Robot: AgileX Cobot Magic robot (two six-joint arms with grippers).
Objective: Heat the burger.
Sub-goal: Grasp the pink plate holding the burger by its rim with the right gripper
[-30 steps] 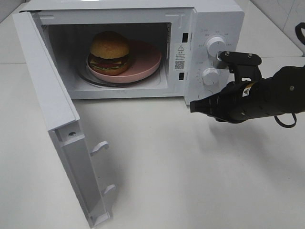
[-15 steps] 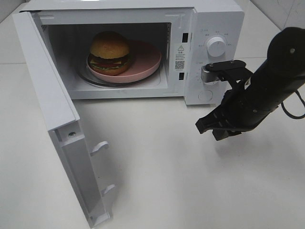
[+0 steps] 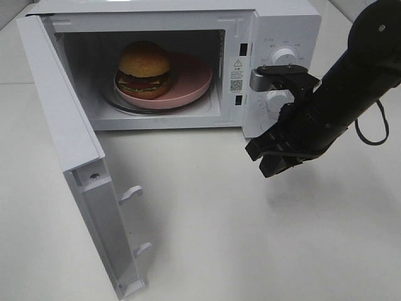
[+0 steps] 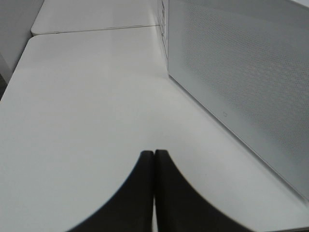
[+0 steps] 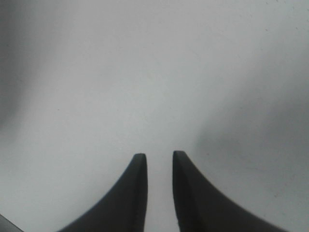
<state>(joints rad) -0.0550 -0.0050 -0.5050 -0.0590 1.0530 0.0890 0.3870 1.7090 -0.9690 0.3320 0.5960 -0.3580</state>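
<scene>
The burger (image 3: 145, 68) sits on a pink plate (image 3: 193, 78) inside the open microwave (image 3: 282, 25) as the right end effector (image 3: 263, 160), tips narrowly apart, hangs seemingly clear of the surface (image 3: 250, 244).

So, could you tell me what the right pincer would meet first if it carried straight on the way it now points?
Probably the white table: the right pincer slants down toward it, and its wrist view shows only that bare surface ahead, nothing in between.
</scene>
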